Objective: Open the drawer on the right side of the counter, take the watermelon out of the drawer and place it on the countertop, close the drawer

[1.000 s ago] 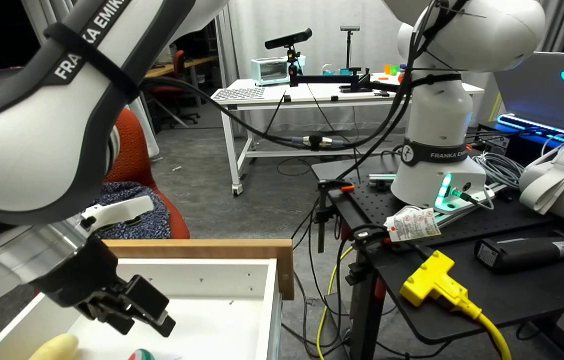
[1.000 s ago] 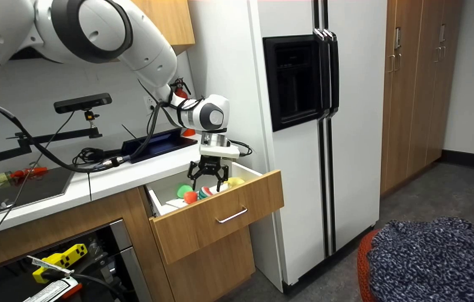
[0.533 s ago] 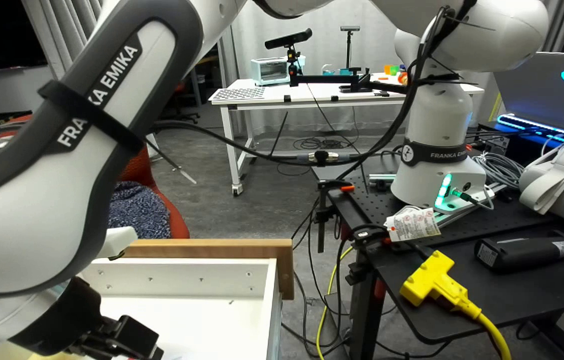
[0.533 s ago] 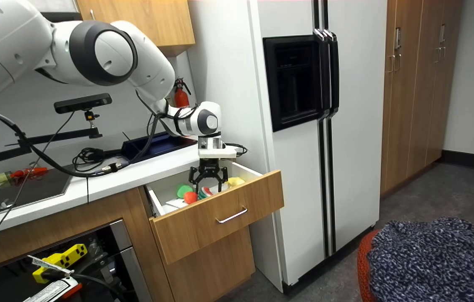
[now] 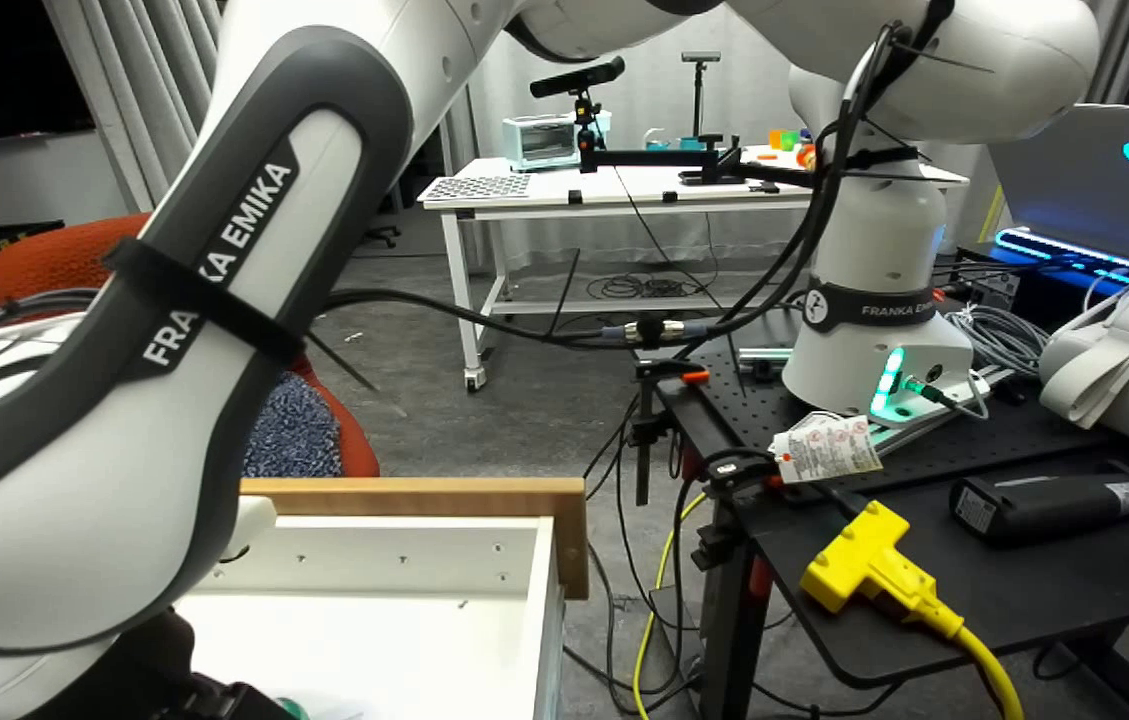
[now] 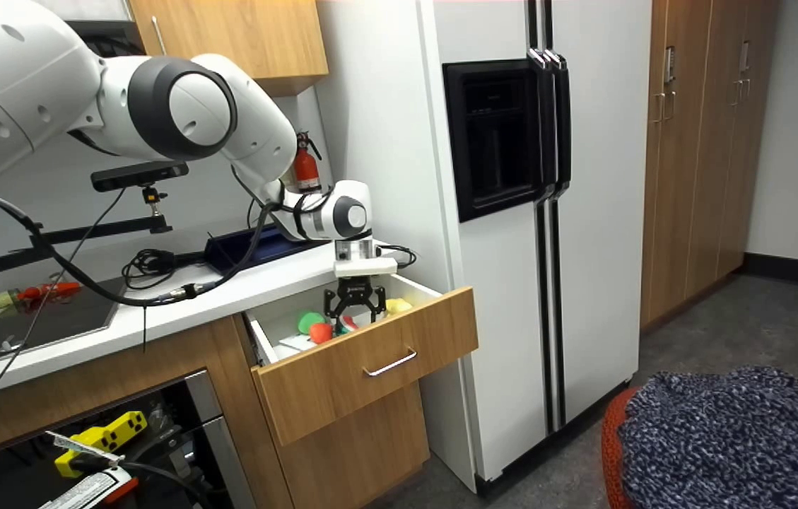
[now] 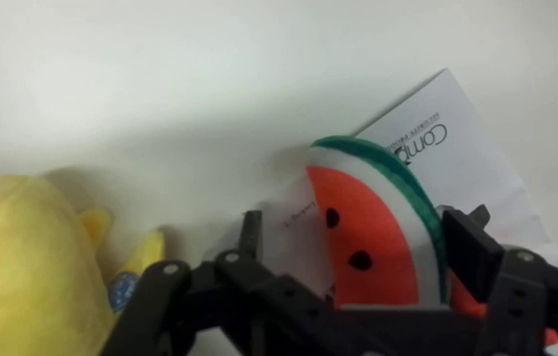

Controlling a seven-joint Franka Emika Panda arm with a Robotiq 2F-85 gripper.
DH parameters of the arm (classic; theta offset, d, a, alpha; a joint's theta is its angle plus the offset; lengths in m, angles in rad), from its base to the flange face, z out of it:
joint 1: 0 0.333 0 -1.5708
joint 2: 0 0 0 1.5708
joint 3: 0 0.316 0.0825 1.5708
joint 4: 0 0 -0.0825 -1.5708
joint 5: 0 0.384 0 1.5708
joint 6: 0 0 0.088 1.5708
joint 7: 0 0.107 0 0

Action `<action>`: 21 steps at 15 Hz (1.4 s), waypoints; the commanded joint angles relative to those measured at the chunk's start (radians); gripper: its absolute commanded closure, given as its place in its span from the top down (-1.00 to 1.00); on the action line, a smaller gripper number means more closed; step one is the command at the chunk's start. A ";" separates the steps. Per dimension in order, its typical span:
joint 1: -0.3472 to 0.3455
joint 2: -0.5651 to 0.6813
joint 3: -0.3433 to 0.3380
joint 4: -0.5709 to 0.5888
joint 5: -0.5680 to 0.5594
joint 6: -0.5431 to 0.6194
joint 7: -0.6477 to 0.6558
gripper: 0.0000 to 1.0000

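With the gripper [image 7: 360, 242] spread wide and holding nothing, has come down within the last second from over the watermelon [image 7: 377, 212] to either side of it, inside the pulled-out drawer [image 6: 353, 375]. In the wrist view, passes very near it with the finger [image 7: 471, 257] between 3 and 4 o'clock, perhaps touching, but stands well apart with the finger [image 7: 250, 232] at 9 o'clock. In an exterior view, has the red round toy [image 6: 320, 332] just beside at 8 o'clock. Seems thereby past opening the drawer and nearly done reaching; probably calls next for a squeeze, then a lift to the countertop [image 6: 271, 272], then closing the drawer. Might, while gripping, nudge the watermelon toward 9 o'clock at first, in the direction of the yellow plush toy [image 7: 26, 267] farther out.
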 commanded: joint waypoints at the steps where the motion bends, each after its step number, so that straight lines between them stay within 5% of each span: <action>1: 0.000 0.003 -0.008 -0.006 -0.016 0.051 0.058 0.19; 9: 0.007 -0.028 -0.022 -0.016 -0.029 0.056 0.136 -0.95; 21: 0.052 -0.086 -0.028 0.131 -0.069 -0.250 0.188 -0.95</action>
